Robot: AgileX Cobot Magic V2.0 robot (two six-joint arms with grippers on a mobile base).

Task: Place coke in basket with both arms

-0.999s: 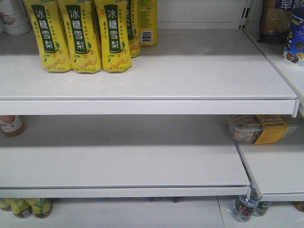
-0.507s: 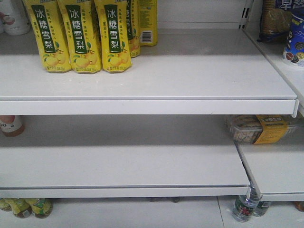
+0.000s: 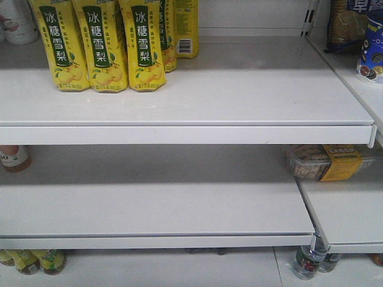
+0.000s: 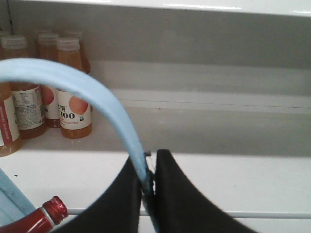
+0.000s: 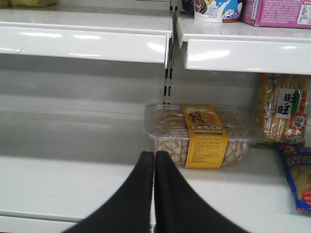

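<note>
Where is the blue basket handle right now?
In the left wrist view, the light blue handle arches up from the left and runs down into the left claw, pinched there, with a red-capped bottle just below-left.

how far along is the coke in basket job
Probably late. The left gripper is shut on the basket handle, and a red-capped, red-labelled bottle shows below it, likely the coke already in the basket, though no basket wall is visible to confirm. The right gripper is shut and empty, facing a shelf.

Cartons (image 3: 99, 45) stand left on the upper shelf (image 3: 239, 95), a biscuit box (image 3: 326, 162) lower right
</note>
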